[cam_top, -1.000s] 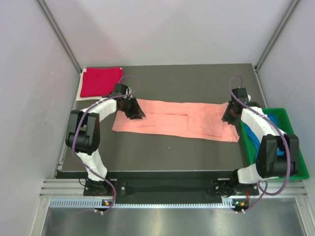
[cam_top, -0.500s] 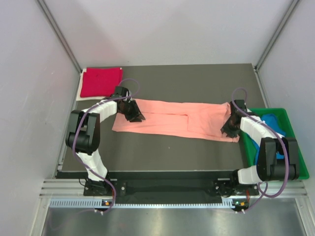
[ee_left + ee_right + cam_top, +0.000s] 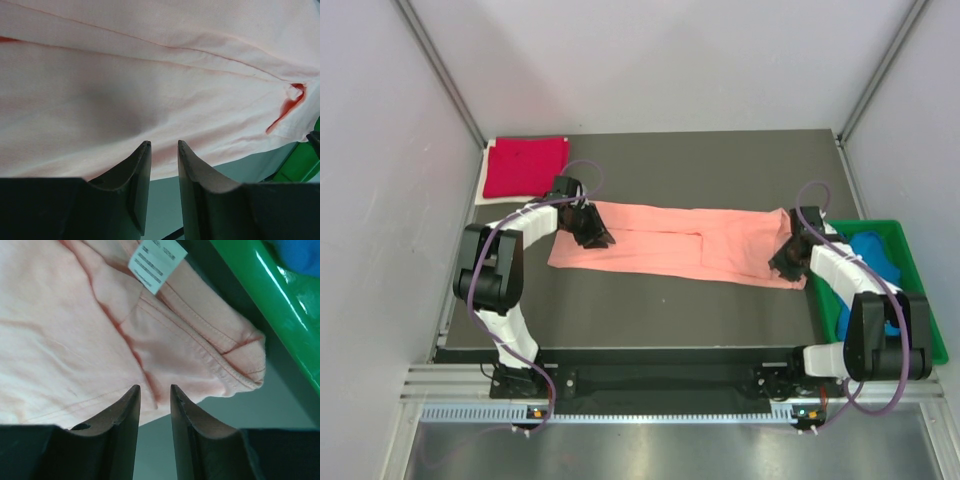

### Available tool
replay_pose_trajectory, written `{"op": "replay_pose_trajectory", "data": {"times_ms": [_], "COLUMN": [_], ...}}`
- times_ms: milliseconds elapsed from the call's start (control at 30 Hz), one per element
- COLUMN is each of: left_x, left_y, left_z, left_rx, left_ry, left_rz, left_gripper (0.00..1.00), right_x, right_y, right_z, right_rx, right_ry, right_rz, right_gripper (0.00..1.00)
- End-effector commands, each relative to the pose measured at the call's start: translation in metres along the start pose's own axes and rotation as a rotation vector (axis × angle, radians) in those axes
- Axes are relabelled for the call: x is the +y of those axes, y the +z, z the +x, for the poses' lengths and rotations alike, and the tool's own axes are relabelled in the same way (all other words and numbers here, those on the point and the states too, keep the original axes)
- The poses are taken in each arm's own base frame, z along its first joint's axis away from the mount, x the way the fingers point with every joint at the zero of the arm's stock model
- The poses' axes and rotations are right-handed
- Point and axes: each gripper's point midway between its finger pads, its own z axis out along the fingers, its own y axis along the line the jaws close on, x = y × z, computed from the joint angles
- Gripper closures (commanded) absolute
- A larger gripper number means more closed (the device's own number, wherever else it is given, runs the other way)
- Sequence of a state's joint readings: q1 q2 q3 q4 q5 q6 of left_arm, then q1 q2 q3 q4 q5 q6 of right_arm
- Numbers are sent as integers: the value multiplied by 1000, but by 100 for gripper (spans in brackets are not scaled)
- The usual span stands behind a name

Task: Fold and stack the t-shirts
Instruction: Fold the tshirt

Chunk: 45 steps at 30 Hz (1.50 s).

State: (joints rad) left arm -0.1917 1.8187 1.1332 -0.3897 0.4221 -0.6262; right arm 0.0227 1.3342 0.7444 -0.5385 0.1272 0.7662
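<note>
The salmon-pink t-shirt (image 3: pixel 670 243) lies flat as a long strip across the dark table. The crimson-red t-shirt (image 3: pixel 525 165) lies folded at the back left corner. The bright blue t-shirt (image 3: pixel 872 252) lies crumpled in the green tray. My left gripper (image 3: pixel 593 234) is low over the pink shirt's left end. In the left wrist view the left gripper (image 3: pixel 162 146) has its jaws a little apart and empty at the shirt's edge (image 3: pixel 150 75). My right gripper (image 3: pixel 785 263) is at the shirt's near right corner. In the right wrist view the right gripper (image 3: pixel 154 389) has its jaws slightly apart over the hem (image 3: pixel 75 330).
The green tray (image 3: pixel 925 320) stands off the table's right edge, close beside my right arm; its rim (image 3: pixel 270 295) shows in the right wrist view. A white sheet (image 3: pixel 484 183) peeks from under the red shirt. Grey walls enclose the table on three sides.
My right gripper has moved along the pink shirt's right edge toward the near corner. My left gripper has hardly moved. The shirts have not moved.
</note>
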Motion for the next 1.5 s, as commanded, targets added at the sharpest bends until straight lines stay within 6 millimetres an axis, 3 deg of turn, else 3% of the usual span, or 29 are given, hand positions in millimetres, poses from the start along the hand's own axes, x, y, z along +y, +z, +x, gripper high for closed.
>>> {"op": "replay_pose_trajectory", "data": {"times_ms": [0,133,300,500,567,700,900,1100,1167,1367,1467], "left_x": [-7,1,27,37,39,43,54,56,55,56,52], "left_y": [-2,3,13,15,17,18,18,20,18,17,14], "left_z": [-8,-7,0,2,3,4,4,6,6,8,7], "left_rx": [-40,-42,-50,-66,-64,-67,-86,-83,-88,-86,-90], "left_ry": [22,13,-15,-23,-26,-30,-32,-42,-42,-55,-58], "left_rz": [31,7,-82,-111,-116,-131,-180,-180,-179,-185,-175], "left_gripper": [67,67,67,67,67,67,67,67,68,67,67], "right_x": [-1,4,8,6,6,11,-1,-13,-12,-1,0], "right_y": [3,5,6,10,12,6,-10,-6,-2,-10,-20], "right_z": [0,4,4,4,5,0,10,18,23,12,1], "right_rx": [-12,-7,-9,-20,-21,-33,-34,-38,-25,-57,-84], "right_ry": [54,73,91,107,109,114,151,179,197,207,177], "right_rz": [-15,-52,-73,-69,-68,-92,-74,-38,-54,-101,-87], "right_gripper": [69,69,70,73,77,100,100,100,100,100,80]}}
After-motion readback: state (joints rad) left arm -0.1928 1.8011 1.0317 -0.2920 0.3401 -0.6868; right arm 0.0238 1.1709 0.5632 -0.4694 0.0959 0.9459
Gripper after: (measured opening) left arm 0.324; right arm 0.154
